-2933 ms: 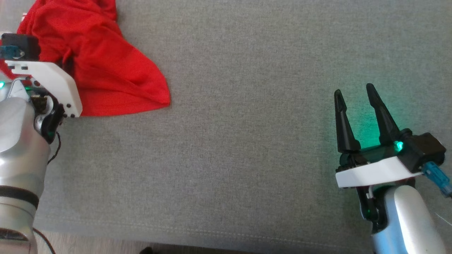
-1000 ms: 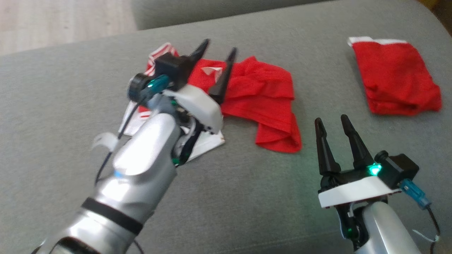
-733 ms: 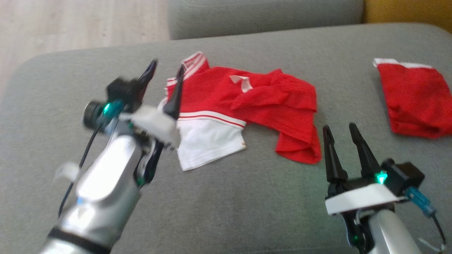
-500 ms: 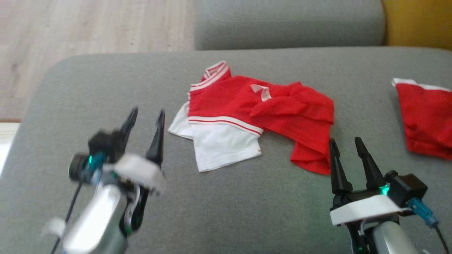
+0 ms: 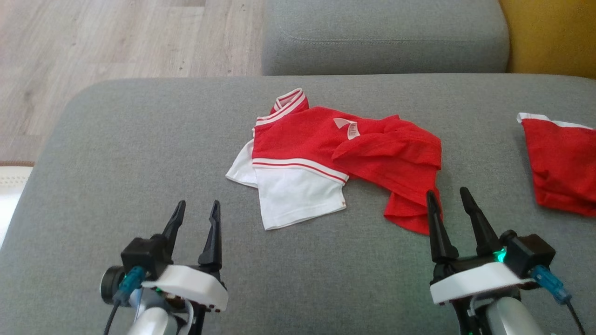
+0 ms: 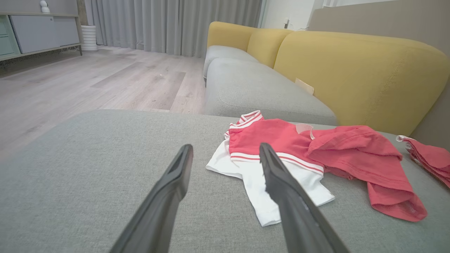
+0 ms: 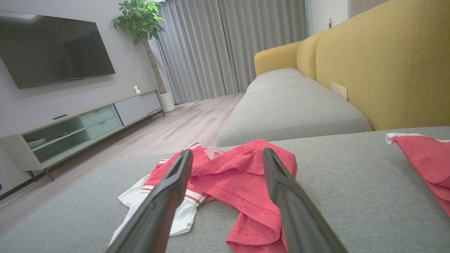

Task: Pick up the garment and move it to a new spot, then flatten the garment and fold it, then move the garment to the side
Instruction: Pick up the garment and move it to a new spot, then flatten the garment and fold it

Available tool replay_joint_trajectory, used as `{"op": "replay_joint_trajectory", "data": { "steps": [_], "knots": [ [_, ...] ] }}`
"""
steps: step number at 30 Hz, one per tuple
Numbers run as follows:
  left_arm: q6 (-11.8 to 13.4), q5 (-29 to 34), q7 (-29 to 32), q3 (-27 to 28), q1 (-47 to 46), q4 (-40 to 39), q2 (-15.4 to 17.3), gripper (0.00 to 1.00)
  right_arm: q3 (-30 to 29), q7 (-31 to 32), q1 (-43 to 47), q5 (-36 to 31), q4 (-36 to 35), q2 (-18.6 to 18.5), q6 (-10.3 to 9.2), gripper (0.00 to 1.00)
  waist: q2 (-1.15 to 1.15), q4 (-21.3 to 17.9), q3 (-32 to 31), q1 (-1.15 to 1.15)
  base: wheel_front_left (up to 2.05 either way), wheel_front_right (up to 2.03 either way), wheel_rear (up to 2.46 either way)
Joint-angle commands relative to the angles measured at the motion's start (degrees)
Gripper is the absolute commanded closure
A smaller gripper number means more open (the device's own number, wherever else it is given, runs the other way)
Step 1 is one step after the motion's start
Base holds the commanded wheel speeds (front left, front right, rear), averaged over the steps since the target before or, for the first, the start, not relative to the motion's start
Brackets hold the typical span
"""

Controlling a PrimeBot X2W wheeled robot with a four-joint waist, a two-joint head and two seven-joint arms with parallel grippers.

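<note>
A crumpled red and white garment (image 5: 326, 153) lies in the middle of the grey sofa cushion (image 5: 139, 153), its white sleeve toward me and a white label showing. My left gripper (image 5: 198, 204) hovers open near the front left, a short way from the white sleeve, with nothing between its fingers. My right gripper (image 5: 446, 191) is open at the front right, its left fingertip by the garment's red lower corner. In the left wrist view the garment (image 6: 281, 140) lies just beyond the left gripper (image 6: 225, 147). The right wrist view has the garment (image 7: 246, 175) straight past the right gripper (image 7: 227, 151).
A second red garment (image 5: 563, 167) with a white edge lies at the cushion's far right, also seen as the red garment (image 7: 425, 154). Another grey seat (image 5: 386, 37) and a yellow backrest (image 6: 351, 70) stand behind. Wooden floor (image 5: 116, 37) is beyond the cushion's left edge.
The head camera has tilted up and shifted. My left arm has drawn back from over the garment to the near left, now open. The right gripper has risen and shifted a little.
</note>
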Motion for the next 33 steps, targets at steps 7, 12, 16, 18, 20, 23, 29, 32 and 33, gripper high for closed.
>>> {"op": "replay_joint_trajectory", "data": {
  "steps": [7,12,16,18,20,23,29,32,33],
  "knots": [
    [-2.6,3.1,-0.5,5.0,-2.5,-1.8,-1.7,0.0,1.6,0.0,-1.4,-0.1,-1.7,-0.2,-0.05,0.0,0.0,-0.6,0.1,0.0,0.0,0.0,0.0],
    [-4.4,4.7,-0.5,6.3,-2.1,-1.3,-3.2,0.0,2.5,0.2,-1.5,-0.4,-1.6,-0.2,-0.05,0.0,0.0,0.0,0.3,0.0,0.0,0.0,0.0],
    [-5.3,5.3,-0.5,6.7,-2.2,-0.9,-3.7,0.0,4.3,0.7,-2.1,-0.9,-1.4,-0.2,-0.05,0.0,0.0,0.9,0.8,0.0,0.0,0.0,0.0],
    [-5.8,5.7,-0.5,7.0,-2.4,-0.7,-4.1,0.0,6.3,1.4,-2.9,-1.6,-1.0,-0.2,-0.05,0.0,0.0,1.5,1.2,0.0,0.0,0.0,0.0],
    [-6.2,6.0,-0.5,7.2,-2.7,-0.5,-4.4,0.0,8.6,2.1,-3.9,-2.3,-0.3,-0.2,-0.05,0.0,0.0,2.2,1.8,0.0,0.0,0.0,0.0],
    [-6.8,6.5,-0.5,7.4,-3.1,-0.2,-4.9,0.0,12.5,4.3,-6.1,-3.3,1.7,-0.2,-0.05,0.0,0.0,3.6,2.7,0.0,0.0,0.0,0.0],
    [-7.7,7.1,-0.5,7.3,-4.1,0.5,-5.7,0.0,19.8,9.3,-12.1,-5.1,8.8,-0.7,-0.05,0.0,0.0,7.2,4.9,0.0,0.0,0.0,0.0],
    [-8.0,7.2,-0.5,7.1,-4.9,1.1,-6.2,0.0,23.5,11.6,-16.6,-4.7,14.4,-1.6,-0.05,0.0,0.0,9.8,6.1,0.0,0.0,0.0,0.0],
    [-8.1,7.2,-0.5,7.1,-5.1,1.2,-6.2,0.0,24.3,12.1,-17.6,-4.6,15.9,-1.9,-0.05,0.0,0.0,10.5,6.4,0.0,0.0,0.0,0.0]
  ]
}}
